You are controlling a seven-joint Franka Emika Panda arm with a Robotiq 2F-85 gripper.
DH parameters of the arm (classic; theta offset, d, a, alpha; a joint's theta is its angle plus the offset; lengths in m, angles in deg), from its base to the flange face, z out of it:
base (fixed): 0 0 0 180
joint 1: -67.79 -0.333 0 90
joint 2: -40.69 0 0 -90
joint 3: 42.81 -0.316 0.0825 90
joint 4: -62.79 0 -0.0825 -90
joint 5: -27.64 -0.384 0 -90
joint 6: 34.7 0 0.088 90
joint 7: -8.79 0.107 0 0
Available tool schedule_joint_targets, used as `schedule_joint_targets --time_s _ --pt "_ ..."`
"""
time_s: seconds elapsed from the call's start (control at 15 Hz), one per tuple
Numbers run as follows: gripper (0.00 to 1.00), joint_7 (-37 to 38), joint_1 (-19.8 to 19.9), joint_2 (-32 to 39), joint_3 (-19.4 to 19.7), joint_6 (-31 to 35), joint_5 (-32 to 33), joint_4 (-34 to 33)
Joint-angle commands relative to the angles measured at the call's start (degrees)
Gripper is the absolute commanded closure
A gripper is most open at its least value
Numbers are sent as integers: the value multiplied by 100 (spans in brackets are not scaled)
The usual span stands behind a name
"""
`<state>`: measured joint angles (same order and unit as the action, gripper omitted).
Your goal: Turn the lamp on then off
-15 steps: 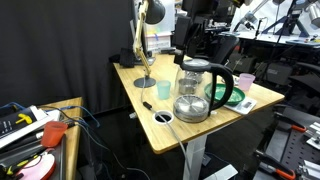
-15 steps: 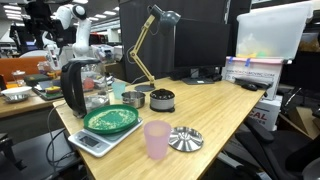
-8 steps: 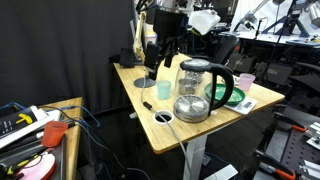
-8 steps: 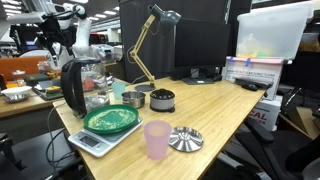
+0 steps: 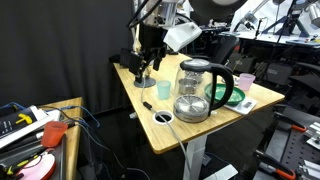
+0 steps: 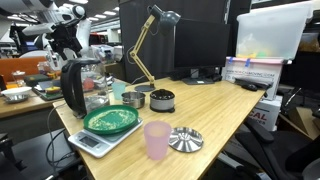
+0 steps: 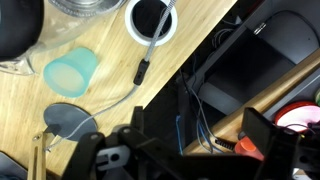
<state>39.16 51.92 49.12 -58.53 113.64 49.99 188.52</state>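
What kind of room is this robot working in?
Most likely a lab or workshop, not a home. The wooden desk holds a dark monitor, a clear storage bin sits on boxes beside it, and a nearby bench is piled with cables and tools.

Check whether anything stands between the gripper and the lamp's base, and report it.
Nothing visible stands in the way. The gripper hangs well above the base of the lamp, and the wrist view shows a cord on the table and the table's edge ahead of it. The teal cup and the kettle stand off to one side.
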Motion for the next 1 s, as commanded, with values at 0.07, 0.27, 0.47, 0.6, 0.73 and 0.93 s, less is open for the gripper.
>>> schedule_joint_targets --time_s 0.07,0.27,0.47,0.6,0.73,0.93 --pt "0 -49 -160 -37 166 2 -61 28" --pt "0 -48 -158 -40 174 2 -60 38" --pt "0 524 -240 36 353 -49 415 -60" --pt "0 684 -250 212 466 -19 581 -159" --pt "0 354 -202 468 436 -30 189 -254" --pt "0 99 -263 976 482 35 -142 -493"
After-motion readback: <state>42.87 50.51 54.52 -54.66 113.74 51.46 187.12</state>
